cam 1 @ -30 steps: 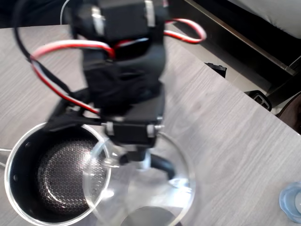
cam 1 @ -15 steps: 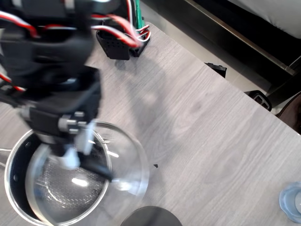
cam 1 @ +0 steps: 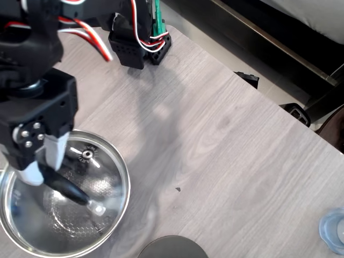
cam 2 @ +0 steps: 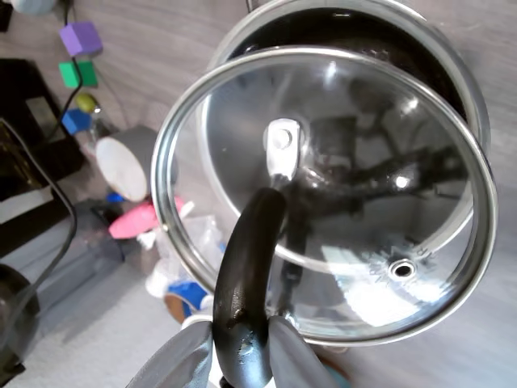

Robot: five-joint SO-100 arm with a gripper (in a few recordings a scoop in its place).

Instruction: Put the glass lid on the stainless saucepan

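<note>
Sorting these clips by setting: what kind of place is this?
Probably a home or hobby workspace, not a working kitchen. The glass lid and stainless saucepan are over a grey wood-look table, not a stove, and the wrist view shows coloured blocks and loose clutter nearby.

The round clear glass lid [cam 2: 339, 202] has a shiny silver steel rim and a glossy black arched handle [cam 2: 246, 291], pinched between pale grey fingers [cam 2: 174, 364]. Beyond the fingers, the round steel-rimmed saucepan [cam 2: 420, 48] shows a dark honeycomb-patterned interior on the light grey wood-grain table [cam 1: 226, 145].
</note>
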